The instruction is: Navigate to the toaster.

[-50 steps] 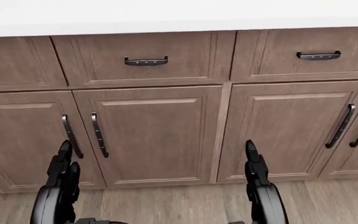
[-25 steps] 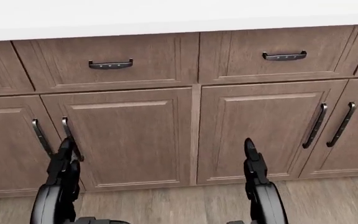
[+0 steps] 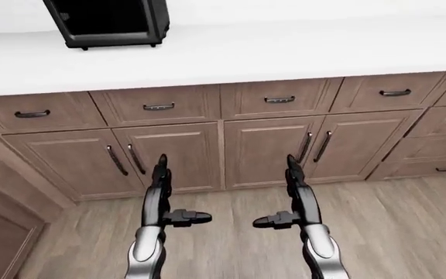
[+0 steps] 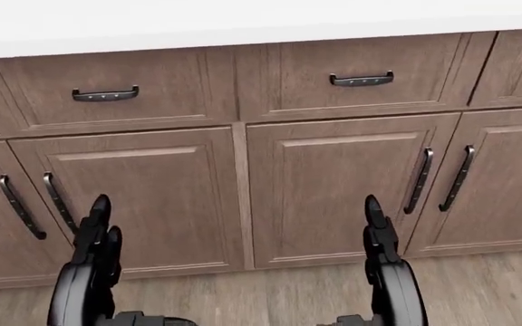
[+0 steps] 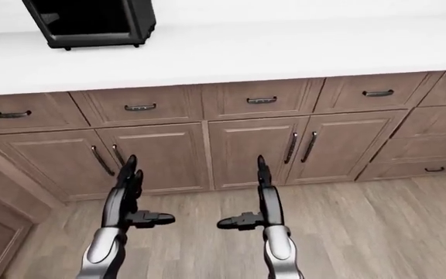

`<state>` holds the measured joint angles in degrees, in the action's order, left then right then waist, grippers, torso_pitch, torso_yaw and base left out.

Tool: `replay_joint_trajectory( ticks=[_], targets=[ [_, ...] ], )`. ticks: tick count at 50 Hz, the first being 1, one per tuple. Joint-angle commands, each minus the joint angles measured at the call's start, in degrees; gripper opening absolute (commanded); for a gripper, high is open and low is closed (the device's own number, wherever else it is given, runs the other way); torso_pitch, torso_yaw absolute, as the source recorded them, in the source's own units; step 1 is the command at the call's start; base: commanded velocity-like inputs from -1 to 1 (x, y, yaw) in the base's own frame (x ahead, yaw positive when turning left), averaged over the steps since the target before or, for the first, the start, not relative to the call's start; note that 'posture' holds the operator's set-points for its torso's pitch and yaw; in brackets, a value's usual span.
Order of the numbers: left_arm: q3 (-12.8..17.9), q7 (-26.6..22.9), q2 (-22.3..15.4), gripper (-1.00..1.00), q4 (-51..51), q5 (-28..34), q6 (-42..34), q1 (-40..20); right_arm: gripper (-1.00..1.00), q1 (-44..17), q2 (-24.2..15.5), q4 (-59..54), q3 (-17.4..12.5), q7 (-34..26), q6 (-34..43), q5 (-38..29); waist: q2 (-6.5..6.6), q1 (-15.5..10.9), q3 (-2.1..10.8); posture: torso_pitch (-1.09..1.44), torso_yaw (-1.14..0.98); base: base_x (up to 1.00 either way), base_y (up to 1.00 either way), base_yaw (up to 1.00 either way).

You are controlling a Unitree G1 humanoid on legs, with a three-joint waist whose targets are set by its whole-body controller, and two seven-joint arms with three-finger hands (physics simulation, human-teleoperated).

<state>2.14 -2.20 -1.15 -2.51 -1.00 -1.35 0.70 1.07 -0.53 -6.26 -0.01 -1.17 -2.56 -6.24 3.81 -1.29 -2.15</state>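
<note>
A black toaster (image 3: 107,22) sits on the white counter (image 3: 285,52), top left in the left-eye view. Left hand (image 3: 163,192) and right hand (image 3: 294,189) hang with fingers spread, empty, before the wooden cabinets (image 3: 265,151).

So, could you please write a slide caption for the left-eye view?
Both robot hands raised before brown cabinets; black toaster on white counter, upper left.
</note>
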Motion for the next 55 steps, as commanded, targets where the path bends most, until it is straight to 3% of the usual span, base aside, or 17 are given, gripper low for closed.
replay_joint_trajectory(
  ticks=[1,3,8,11,13,14,15,22,27,29,32,36,38,40,51,54,55],
  targets=[
    [0.07,0.04,0.06,1.00,2.23,-0.09,1.45,-0.84,1.00,-0.70,-0.25,2.36,0.06,0.08,-1.54,0.06,-0.93,-0.34,0.70,0.00,0.00,0.00,-0.28,0.00],
    [0.07,0.04,0.06,1.00,2.23,-0.09,1.45,-0.84,1.00,-0.59,-0.28,2.55,0.12,0.02,-1.48,0.02,0.29,0.03,1.20,0.00,0.00,0.00,-0.28,0.00],
    [0.07,0.04,0.06,1.00,2.23,-0.09,1.45,-0.84,1.00,-0.61,-0.26,2.64,0.19,0.00,-1.37,-0.07,-1.96,0.09,1.17,0.00,0.00,0.00,-0.28,0.00],
    [0.07,0.04,0.06,1.00,2.23,-0.09,1.45,-0.84,1.00,-0.62,-0.26,2.69,0.26,-0.02,-1.34,-0.16,-5.24,0.09,1.24,0.00,0.00,0.00,-0.28,0.00],
    [0.07,0.04,0.06,1.00,2.23,-0.09,1.45,-0.84,1.00,-0.60,-0.24,2.47,0.37,-0.02,-1.56,-0.30,-10.15,0.80,2.59,0.00,0.00,0.00,-0.29,0.00],
    [0.07,0.04,0.06,1.00,2.23,-0.09,1.45,-0.84,1.00,-0.61,-0.24,2.42,0.37,0.00,-1.59,-0.33,-6.09,1.08,1.40,0.00,0.00,0.00,-0.27,0.00],
    [0.07,0.04,0.06,1.00,2.23,-0.09,1.45,-0.84,1.00,-0.46,-0.21,2.90,0.31,-0.01,-1.28,-0.22,-7.07,0.93,1.48,0.00,0.00,0.00,-0.28,0.00],
    [0.07,0.04,0.06,1.00,2.23,-0.09,1.45,-0.84,1.00,-0.97,-0.31,1.90,0.05,0.01,-1.76,0.00,-3.38,0.67,0.57,0.00,0.00,0.00,-0.28,0.00],
    [0.07,0.04,0.06,1.00,2.23,-0.09,1.45,-0.84,1.00,-0.84,-0.32,2.03,0.08,-0.01,-1.80,-0.06,1.26,0.48,1.02,0.00,0.00,0.00,-0.28,0.00],
    [0.07,0.04,0.06,1.00,2.23,-0.09,1.45,-0.84,1.00,-0.96,-0.34,1.75,0.05,-0.02,-1.98,-0.07,-0.41,-0.09,0.80,0.00,0.00,0.00,-0.28,0.00],
    [0.07,0.04,0.06,1.00,2.23,-0.09,1.45,-0.84,1.00,-1.00,-0.35,1.55,0.09,-0.01,-2.14,-0.16,-0.25,0.20,1.44,0.00,0.00,0.00,-0.28,0.00],
    [0.07,0.04,0.06,1.00,2.23,-0.09,1.45,-0.84,1.00,-0.60,-0.31,2.72,0.17,-0.12,-1.31,-0.22,-2.29,0.14,1.12,0.00,0.00,0.00,-0.28,0.00],
    [0.07,0.04,0.06,1.00,2.23,-0.09,1.45,-0.84,1.00,-0.69,-0.33,2.28,0.10,-0.09,-1.66,-0.20,-4.24,0.08,1.11,0.00,0.00,0.00,-0.27,0.00],
    [0.07,0.04,0.06,1.00,2.23,-0.09,1.45,-0.84,1.00,-0.83,-0.33,1.86,0.13,-0.06,-1.84,-0.28,-8.24,0.40,2.19,0.00,0.00,0.00,-0.28,0.00],
    [0.07,0.04,0.06,1.00,2.23,-0.09,1.45,-0.84,1.00,-0.90,-0.31,1.94,0.22,-0.07,-1.67,-0.45,-2.23,0.58,0.49,0.00,0.00,0.00,-0.28,0.00],
    [0.07,0.04,0.06,1.00,2.23,-0.09,1.45,-0.84,1.00,-0.89,-0.30,1.86,0.23,-0.06,-1.91,-0.47,1.01,0.53,0.95,0.00,0.00,0.00,-0.28,0.00],
    [0.07,0.04,0.06,1.00,2.23,-0.09,1.45,-0.84,1.00,-0.62,-0.25,2.42,0.32,-0.06,-1.59,-0.54,0.53,0.45,1.00,0.00,0.00,0.00,-0.28,0.00]
  ],
)
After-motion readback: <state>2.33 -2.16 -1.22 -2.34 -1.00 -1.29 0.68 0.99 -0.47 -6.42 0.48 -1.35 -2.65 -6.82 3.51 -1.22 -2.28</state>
